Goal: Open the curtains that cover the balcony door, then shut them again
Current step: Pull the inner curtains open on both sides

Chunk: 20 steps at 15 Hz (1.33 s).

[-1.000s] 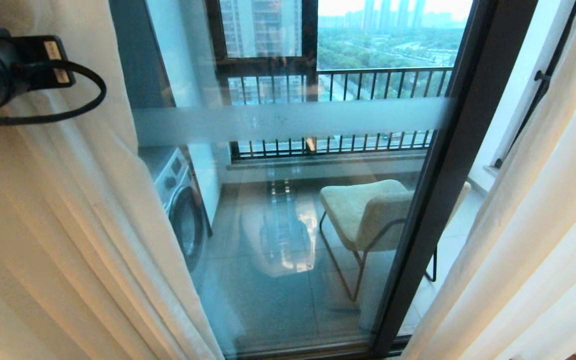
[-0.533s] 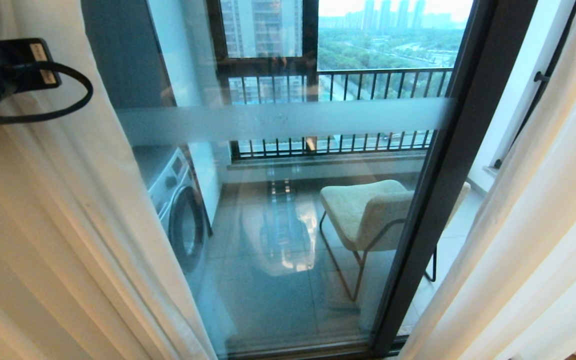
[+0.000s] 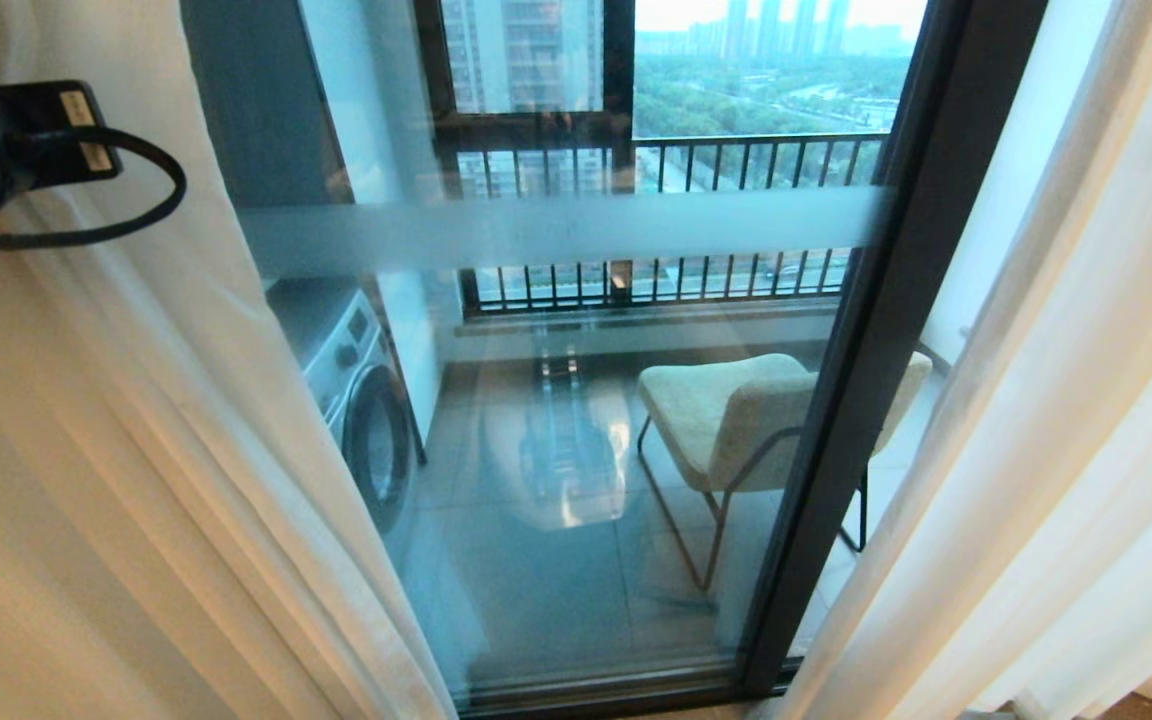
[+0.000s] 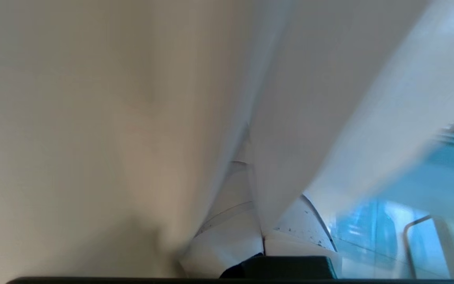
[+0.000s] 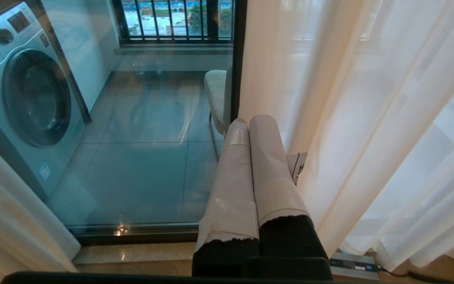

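The curtains [image 3: 136, 480] hung parted at both sides of the balcony door [image 3: 576, 420], leaving its glass exposed. The left gripper [image 4: 264, 236] was closed on a left-panel fold; the right gripper [image 5: 248, 126], fingers together, held nothing near the floor.

High-rise flat, shown by curtains [image 3: 136, 480] hung over a sliding balcony door [image 3: 866, 400]; a washing machine [image 3: 361, 400] and padded chair [image 3: 736, 420] are seen on the tiled balcony, railing [image 3: 716, 165] and city towers [image 3: 536, 50] beyond
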Tool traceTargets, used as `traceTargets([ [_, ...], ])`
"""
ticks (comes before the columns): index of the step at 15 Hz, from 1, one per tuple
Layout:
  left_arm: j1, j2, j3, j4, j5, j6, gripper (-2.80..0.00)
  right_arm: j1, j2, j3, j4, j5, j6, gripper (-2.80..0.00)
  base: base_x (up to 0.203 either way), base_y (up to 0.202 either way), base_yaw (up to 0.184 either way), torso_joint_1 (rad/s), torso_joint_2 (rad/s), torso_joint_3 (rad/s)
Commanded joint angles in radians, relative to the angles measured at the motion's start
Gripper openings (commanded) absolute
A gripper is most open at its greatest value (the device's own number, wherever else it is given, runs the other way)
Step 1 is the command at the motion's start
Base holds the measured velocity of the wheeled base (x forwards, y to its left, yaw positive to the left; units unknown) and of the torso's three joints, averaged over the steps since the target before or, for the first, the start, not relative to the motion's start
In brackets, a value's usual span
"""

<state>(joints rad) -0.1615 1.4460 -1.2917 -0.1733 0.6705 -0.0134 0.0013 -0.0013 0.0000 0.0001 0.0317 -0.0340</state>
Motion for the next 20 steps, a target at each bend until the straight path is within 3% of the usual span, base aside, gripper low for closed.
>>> traceTargets([
  [1,0.000,0.001,0.000,-0.002,0.004,0.000,-2.80,0.000,0.001,0.000,0.000,0.001,0.000,-2.80,-0.197,0.000,-0.001,-0.009,0.00,0.006],
  [7,0.000,-0.002,0.011,-0.002,0.004,0.000,-2.80,0.000,0.001,0.000,0.000,0.001,-0.001,-2.80,-0.148,0.000,-0.005,0.000,0.00,0.004],
  [20,-0.001,-0.007,0.011,-0.002,0.003,0.000,-2.80,0.000,0.001,0.000,0.000,0.001,-0.001,-2.80,0.000,0.000,0.000,0.005,0.00,0.000],
])
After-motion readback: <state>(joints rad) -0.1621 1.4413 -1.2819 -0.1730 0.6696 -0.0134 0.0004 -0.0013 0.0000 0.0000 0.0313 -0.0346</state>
